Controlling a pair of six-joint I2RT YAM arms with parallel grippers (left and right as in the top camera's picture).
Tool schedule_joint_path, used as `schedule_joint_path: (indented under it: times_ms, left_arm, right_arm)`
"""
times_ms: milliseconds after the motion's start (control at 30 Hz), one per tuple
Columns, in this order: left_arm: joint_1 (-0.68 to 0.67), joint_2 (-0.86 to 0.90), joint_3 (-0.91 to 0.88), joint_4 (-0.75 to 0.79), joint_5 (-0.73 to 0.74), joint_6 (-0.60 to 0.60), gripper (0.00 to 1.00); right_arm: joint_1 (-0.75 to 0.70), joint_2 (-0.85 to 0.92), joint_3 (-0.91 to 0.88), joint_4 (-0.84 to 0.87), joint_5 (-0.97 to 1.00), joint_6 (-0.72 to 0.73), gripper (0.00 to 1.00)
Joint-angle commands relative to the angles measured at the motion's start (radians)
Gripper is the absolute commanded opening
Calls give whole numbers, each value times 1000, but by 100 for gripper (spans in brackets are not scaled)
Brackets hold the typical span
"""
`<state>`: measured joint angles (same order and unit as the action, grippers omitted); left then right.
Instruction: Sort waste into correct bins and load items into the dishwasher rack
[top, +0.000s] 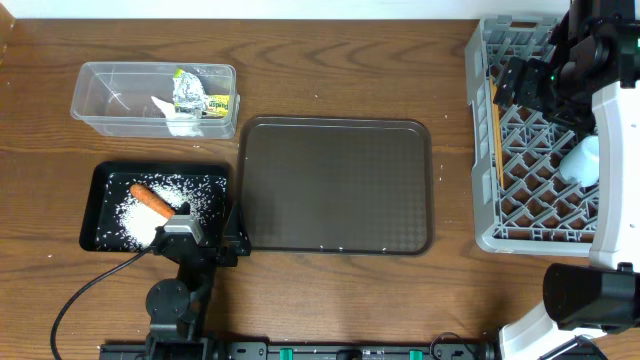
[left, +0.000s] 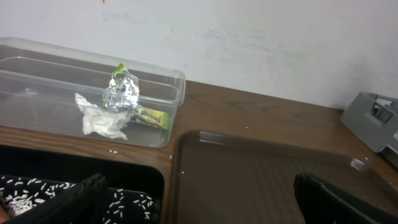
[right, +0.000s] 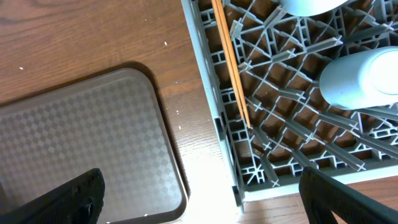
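The clear tub holds the foil ball, yellow-green wrapper and white tissue. The black tray holds rice and the carrot. My left gripper is open and empty, well above the black tray's right edge. My right gripper is open and empty above the grey rack's left side. The rack holds chopsticks, the light blue cup and the bowl's edge. The plate is hidden.
The large brown serving tray lies bare between the black tray and the rack. The left arm's base and cable sit at the table's front edge. The right arm's white body covers the rack's right side.
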<state>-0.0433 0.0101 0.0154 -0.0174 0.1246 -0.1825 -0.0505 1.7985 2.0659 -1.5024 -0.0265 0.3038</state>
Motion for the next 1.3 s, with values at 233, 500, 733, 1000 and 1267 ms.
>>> schedule_joint_path:
  times_ms: [233,500,733,1000,1267]
  left_arm:
    - [-4,-6,-11,-41,18,14,98]
    - [-4,-6,-11,-41,18,14,98]
    - [-4,-6,-11,-41,18,14,98]
    - [-4,-6,-11,-41,18,14,98]
    - [-4,-6,-11,-41,18,14,98]
  right_arm:
    - [-1,5,0,-2,0,10,99]
    - [0,15,0,-1,0,10,99]
    - [16,-10,0,-2,0,10,99]
    - [75,-115,0,-2,0,10,99]
    - [235,-314,0,-2,0,10,99]
